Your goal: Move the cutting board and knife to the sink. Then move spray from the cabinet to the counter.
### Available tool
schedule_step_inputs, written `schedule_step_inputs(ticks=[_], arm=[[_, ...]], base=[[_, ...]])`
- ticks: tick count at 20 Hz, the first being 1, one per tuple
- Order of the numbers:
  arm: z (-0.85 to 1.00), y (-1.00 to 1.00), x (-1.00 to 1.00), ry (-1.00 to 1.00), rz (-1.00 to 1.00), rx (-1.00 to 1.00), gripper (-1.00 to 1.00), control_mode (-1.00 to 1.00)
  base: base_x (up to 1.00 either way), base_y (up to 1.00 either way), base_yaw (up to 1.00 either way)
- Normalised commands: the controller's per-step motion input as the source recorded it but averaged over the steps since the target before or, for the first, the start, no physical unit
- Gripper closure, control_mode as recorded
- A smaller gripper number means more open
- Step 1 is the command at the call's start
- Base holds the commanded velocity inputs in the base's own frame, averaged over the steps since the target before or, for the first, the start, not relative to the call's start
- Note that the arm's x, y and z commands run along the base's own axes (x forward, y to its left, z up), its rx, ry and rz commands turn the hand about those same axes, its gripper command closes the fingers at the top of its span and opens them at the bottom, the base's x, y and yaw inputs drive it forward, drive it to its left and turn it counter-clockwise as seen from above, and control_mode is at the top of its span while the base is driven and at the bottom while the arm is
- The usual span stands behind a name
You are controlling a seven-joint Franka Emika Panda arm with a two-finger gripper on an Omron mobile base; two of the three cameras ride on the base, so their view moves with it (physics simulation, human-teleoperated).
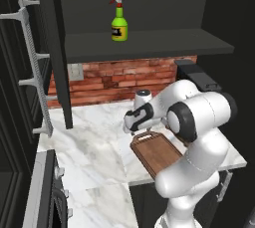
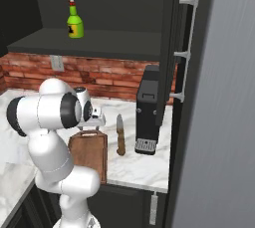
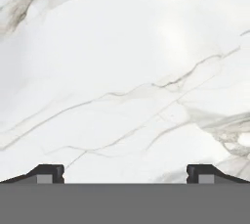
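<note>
Jaws spread wide, two dark fingertips (image 3: 49, 173) at opposite lower corners. Nothing between them. Bare white marble tabletop (image 3: 125, 71) beneath, grey veins running diagonally, heavier veining at upper left.

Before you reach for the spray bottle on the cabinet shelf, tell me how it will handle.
The spray bottle stands upright, tall on a small base, so a sideways nudge would likely tip it. Its narrow neck under the trigger looks easiest to pinch. Probably light and rigid.

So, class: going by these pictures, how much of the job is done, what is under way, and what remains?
Nothing looks done. The cutting board and knife lie on the counter; the spray stands in the cabinet. The gripper, fingers open and empty, faces bare marble. Both moves remain.
</note>
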Motion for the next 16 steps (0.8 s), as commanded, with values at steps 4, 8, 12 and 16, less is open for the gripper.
schedule_step_inputs(ticks=[4, 8, 12, 16], arm=[[0.00, -0.09, -0.36, 0.00, 0.00, 0.00, -1.00, -1.00], [0.00, -0.08, -0.16, 0.00, 0.00, 0.00, -1.00, -1.00], [0.04, -0.02, 0.10, 0.00, 0.00, 0.00, -1.00, -1.00], [0.06, 0.00, 0.57, -0.03, 0.00, 0.00, -1.00, -1.00]], base=[[0.00, 0.00, 0.00], [0.00, 0.00, 0.00], [0.00, 0.00, 0.00], [0.00, 0.00, 0.00]])
